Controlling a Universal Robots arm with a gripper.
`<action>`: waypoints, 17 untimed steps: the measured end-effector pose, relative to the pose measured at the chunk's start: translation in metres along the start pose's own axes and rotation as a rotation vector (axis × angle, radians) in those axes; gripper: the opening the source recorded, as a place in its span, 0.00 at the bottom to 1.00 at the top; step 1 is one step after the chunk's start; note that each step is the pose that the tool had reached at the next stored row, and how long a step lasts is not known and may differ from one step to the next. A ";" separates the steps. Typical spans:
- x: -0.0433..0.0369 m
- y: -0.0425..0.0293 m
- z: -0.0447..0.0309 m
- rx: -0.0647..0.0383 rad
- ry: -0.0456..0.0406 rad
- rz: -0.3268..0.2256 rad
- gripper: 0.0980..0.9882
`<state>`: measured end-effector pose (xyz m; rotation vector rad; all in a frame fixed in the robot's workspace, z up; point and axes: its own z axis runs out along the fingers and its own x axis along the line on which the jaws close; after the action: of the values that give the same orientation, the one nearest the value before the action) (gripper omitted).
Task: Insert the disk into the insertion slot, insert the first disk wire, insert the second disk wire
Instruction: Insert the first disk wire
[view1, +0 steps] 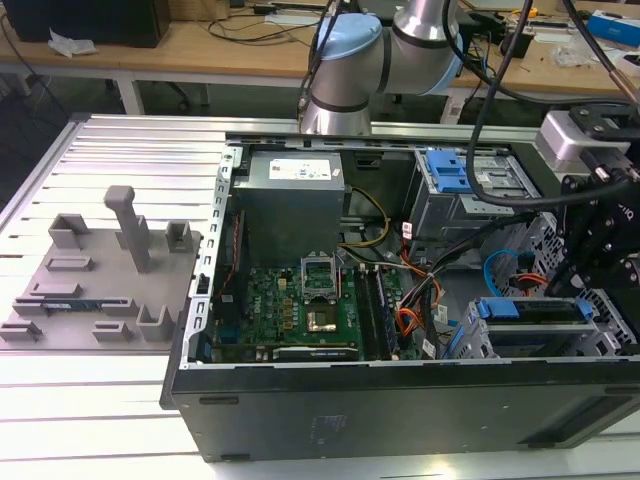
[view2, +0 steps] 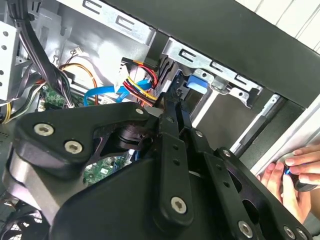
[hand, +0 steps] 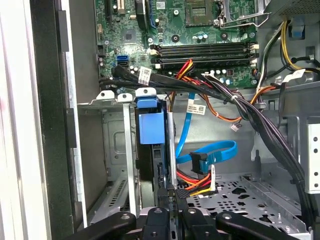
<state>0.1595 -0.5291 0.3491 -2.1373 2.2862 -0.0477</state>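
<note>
First wrist view: the hand (hand: 173, 196) pinches a black wire plug (hand: 181, 191) right at the disk (hand: 150, 127).

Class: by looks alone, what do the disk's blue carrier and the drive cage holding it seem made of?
Blue carrier: likely moulded plastic, uniform colour, soft sheen. Drive cage: apparently bare sheet metal, grey, thin folded walls, punched holes.
</note>
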 end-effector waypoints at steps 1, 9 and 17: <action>0.0007 -0.0001 0.0000 0.000 0.0000 0.000 0.07; 0.0034 -0.0002 0.0011 0.000 0.0000 0.000 0.07; 0.0034 -0.0001 0.0038 0.000 0.0001 0.000 0.07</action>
<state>0.1595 -0.5326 0.3454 -2.1374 2.2862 -0.0478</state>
